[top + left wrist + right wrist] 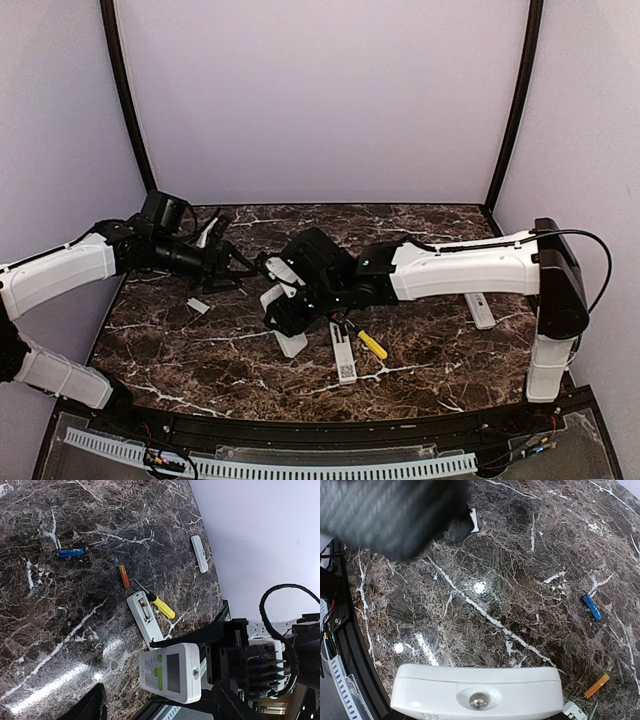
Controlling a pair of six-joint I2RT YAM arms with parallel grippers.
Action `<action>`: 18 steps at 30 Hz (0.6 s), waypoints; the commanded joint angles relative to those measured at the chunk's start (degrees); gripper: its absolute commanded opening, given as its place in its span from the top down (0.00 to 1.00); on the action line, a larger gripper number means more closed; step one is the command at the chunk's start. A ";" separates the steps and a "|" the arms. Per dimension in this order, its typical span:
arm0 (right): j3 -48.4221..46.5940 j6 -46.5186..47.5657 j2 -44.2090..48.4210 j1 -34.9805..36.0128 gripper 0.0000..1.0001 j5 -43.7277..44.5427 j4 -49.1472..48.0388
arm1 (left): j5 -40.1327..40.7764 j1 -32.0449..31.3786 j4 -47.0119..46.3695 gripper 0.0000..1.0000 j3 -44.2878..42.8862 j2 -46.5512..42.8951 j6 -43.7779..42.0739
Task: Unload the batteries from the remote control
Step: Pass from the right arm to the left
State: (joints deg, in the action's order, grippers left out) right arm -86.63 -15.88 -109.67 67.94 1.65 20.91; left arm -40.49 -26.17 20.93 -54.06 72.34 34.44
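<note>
My right gripper [290, 305] is shut on a white remote control [172, 672] with green buttons and holds it above the table's middle. Its black fingers [200, 636] press on the remote's two long sides. The remote's lamp end [475, 692] fills the bottom of the right wrist view. My left gripper [238, 272] hangs just left of that remote, open, with nothing between its fingers [92, 705]. On the marble lie a blue battery [70, 553] and an orange battery [123, 576]; both also show in the right wrist view, blue battery [591, 606], orange battery [596, 685].
A second white remote [145, 612] lies with its compartment uncovered beside a yellow-handled screwdriver [162, 606]. Another long white piece [480, 310] lies at the right under the right arm. A small white cover [198, 305] rests below the left gripper. Walls enclose the table on three sides.
</note>
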 commanded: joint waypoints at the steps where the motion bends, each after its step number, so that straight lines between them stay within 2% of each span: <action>1: -2.40 0.67 -0.07 0.33 1.00 1.76 -0.88 | -1.60 -1.34 -2.59 0.38 3.41 -1.85 3.28; 4: -2.24 0.59 -0.03 0.35 1.00 1.74 -0.88 | -3.65 -2.57 -7.92 0.45 6.12 -2.41 5.79; 6: -2.16 0.50 -0.04 0.35 1.00 1.86 -0.93 | -4.51 -3.24 -11.14 0.46 7.40 -2.80 7.76; 14: -2.18 -0.02 -0.32 0.35 1.00 1.74 -0.87 | -4.39 -6.59 -16.50 0.45 8.79 -2.34 10.50; 18: -2.23 -0.07 -0.13 0.35 1.00 1.73 -0.79 | -2.10 -7.20 -15.11 0.47 8.78 -0.86 9.67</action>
State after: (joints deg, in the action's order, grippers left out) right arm -87.31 -15.53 -109.67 67.94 2.70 21.02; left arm -43.97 -32.67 6.74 -46.37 71.16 44.03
